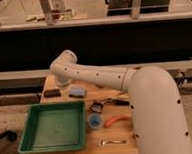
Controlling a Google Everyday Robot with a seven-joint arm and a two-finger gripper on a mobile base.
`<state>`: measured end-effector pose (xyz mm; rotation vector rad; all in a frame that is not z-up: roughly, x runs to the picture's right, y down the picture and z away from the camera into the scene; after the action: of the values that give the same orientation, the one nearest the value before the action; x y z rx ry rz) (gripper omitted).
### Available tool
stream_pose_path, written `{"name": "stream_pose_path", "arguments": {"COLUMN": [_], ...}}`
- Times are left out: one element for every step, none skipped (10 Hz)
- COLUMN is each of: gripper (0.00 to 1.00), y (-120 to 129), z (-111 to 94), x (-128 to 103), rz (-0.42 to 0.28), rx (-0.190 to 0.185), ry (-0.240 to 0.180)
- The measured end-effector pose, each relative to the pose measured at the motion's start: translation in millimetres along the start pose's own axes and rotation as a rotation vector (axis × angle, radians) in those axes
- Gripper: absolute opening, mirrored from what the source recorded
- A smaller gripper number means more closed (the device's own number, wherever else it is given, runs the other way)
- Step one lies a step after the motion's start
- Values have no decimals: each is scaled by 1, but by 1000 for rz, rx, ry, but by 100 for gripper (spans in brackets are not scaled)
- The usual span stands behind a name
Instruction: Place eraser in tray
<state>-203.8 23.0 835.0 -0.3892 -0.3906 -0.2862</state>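
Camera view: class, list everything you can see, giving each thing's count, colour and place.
tray: 1, green, front left of the table
eraser: 1, dark brown, back left, outside the tray
sponge-like block: 1, light blue, right of the eraser
round cup: 1, blue, right of the tray
long item: 1, orange-red, right of the cup
utensil: 1, silver, front edge
small object: 1, black, table centre
table: 1, wooden
arm: 1, white, reaching from right to back left
gripper: 1, between eraser and block
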Motion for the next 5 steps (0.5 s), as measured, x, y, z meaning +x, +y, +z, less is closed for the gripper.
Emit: {"name": "stream_pose_path", "arguments": {"gripper": [80,80,80,80,80], "y": [-2,-4,-8,-12,-14], "z": [6,11,16,21,24], "x": [-2,-7,-13,-20,-23], "rz": [-2,-8,-16,-25,-32], "rx": [9,15,21,27,32], "ry": [-5,-9,-10,-12,-15]}}
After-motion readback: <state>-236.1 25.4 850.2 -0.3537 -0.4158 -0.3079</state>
